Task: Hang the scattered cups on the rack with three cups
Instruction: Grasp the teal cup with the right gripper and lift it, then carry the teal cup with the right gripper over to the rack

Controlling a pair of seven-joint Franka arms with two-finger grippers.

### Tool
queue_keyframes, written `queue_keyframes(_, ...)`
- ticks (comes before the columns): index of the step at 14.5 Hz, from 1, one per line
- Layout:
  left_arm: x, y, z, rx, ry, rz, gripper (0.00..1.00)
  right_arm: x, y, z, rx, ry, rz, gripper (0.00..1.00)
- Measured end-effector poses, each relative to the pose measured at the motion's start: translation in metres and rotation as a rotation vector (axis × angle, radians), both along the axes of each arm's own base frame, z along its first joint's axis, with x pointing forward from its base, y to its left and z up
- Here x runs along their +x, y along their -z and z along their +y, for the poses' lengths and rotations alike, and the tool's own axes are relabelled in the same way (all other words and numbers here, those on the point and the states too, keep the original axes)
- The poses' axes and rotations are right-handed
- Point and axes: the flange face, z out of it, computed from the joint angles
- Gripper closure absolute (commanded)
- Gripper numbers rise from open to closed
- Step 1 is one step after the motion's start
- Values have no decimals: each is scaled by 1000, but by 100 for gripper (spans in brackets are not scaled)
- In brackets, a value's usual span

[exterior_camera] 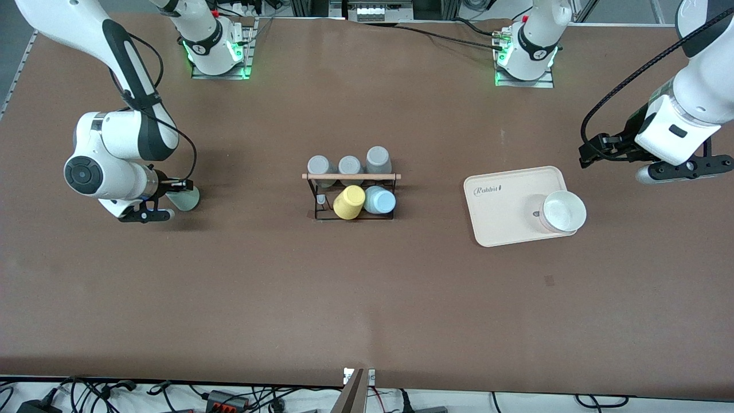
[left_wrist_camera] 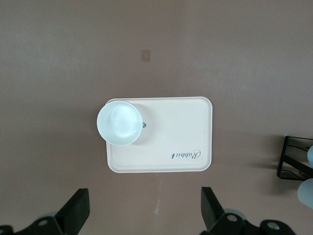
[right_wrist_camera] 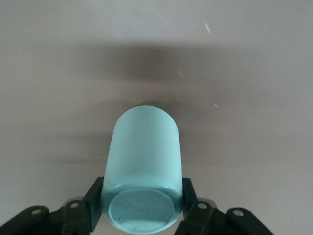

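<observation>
Sage-green cup [right_wrist_camera: 143, 166] sat clamped by its base between the fingers of the right gripper [exterior_camera: 172, 199], over the right arm's end of the table and well apart from the rack [exterior_camera: 351, 195]. That rack already carried the light blue cup [exterior_camera: 379, 199], a yellow cup [exterior_camera: 348, 202] and three grey cups [exterior_camera: 350, 165], so by my reading only this last hang remained. The left gripper [left_wrist_camera: 144, 210] waited, jaws spread and empty, above the cream tray [exterior_camera: 499, 221] with its white cup [exterior_camera: 563, 211].

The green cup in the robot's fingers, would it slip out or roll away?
Probably not slipping: the right gripper pinches the green cup on both sides. It looks smooth, so a loose squeeze might let it slide. It's round and tapered, so on its side it would likely roll in a curve.
</observation>
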Motion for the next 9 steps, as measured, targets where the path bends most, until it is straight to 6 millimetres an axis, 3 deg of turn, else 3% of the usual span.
queue_keyframes(5,-1,1,-1,-1,38,10,0,47,-109,116,109,-48,-94,79)
queue_keyframes(9,-2,1,1,-7,162,17,0,53,-144,202,116,-18,-169,79)
